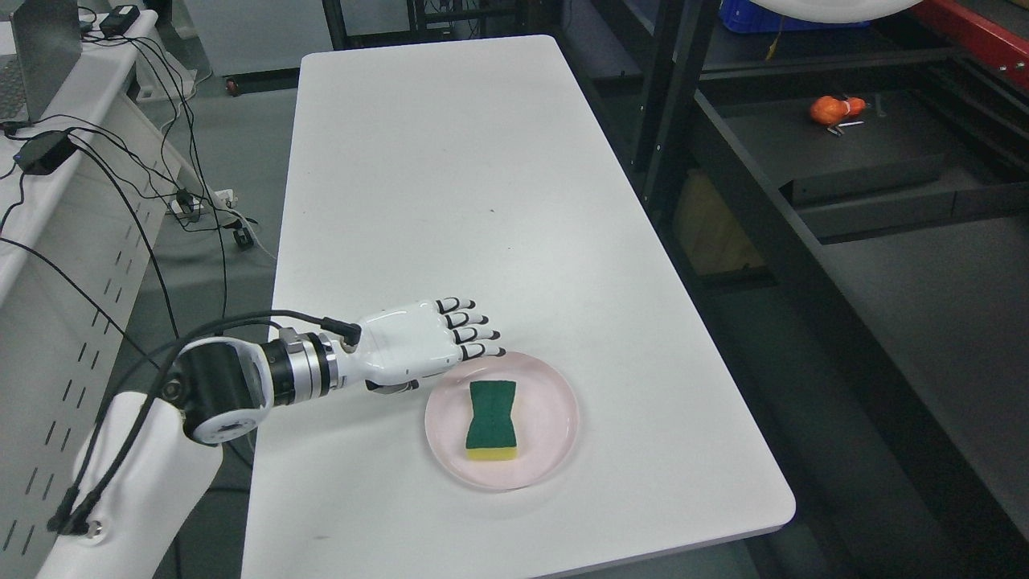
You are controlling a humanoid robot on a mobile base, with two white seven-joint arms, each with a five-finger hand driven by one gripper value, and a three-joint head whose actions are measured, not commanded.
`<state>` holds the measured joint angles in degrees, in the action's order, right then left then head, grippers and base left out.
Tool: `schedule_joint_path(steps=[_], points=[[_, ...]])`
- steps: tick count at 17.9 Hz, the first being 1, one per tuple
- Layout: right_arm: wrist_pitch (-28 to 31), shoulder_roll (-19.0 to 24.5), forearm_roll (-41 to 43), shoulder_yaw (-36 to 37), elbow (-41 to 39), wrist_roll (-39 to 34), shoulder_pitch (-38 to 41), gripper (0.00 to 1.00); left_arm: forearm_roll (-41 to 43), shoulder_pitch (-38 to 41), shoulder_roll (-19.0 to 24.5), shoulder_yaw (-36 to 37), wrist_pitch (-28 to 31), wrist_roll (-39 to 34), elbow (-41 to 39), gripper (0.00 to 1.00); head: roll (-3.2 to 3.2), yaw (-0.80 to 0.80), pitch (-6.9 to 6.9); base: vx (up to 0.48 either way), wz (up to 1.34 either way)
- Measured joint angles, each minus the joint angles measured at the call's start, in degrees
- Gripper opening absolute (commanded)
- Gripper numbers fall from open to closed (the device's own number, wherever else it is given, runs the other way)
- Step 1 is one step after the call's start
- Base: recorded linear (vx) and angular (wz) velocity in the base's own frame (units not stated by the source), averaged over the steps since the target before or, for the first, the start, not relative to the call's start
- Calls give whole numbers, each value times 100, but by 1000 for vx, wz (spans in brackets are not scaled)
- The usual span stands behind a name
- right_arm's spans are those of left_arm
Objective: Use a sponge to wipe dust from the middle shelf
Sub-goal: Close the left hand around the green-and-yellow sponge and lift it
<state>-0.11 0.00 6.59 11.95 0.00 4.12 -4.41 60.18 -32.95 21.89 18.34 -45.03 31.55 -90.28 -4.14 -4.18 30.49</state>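
A pale pink plate (555, 418) lies on the white table (450, 185) just right of the hand; black cables (161, 201) trail far left, an orange object (832, 108) far upper right

This looks like a robotics lab or test workshop rather than a home. A plain white rectangular counter (450, 201) stands on a grey hard floor (233, 153), with black power adapters (44, 151) and loose black cables (153, 201) trailing from a white perforated metal bench (56, 322) on the left down to a white power strip (197, 201) on the floor. On the right stands a black metal shelving rack (772, 241) with dark shelves, one carrying a small orange object (836, 108); a blue plastic crate (772, 16) and a red metal beam (981, 32) show at the top right corner.
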Motion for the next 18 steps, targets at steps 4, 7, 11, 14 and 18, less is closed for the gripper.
schedule_joint_path(steps=[4,7,11,14,18], points=[[0,0,0,0,0,0,-1,100,63,-24,-191,315,0,40,8,88,0,0,0,0,0],[0,0,0,0,0,0,0,100,88,2,-314,509,0,98,25,88,0,0,0,0,0],[0,0,0,0,0,-1,0,100,102,73,-406,667,-1,226,40,83,0,0,0,0,0],[0,0,0,0,0,-15,0,100,96,173,-462,747,-1,326,45,66,0,0,0,0,0],[0,0,0,0,0,-26,0,100,62,241,-511,720,-2,479,55,32,0,0,0,0,0]])
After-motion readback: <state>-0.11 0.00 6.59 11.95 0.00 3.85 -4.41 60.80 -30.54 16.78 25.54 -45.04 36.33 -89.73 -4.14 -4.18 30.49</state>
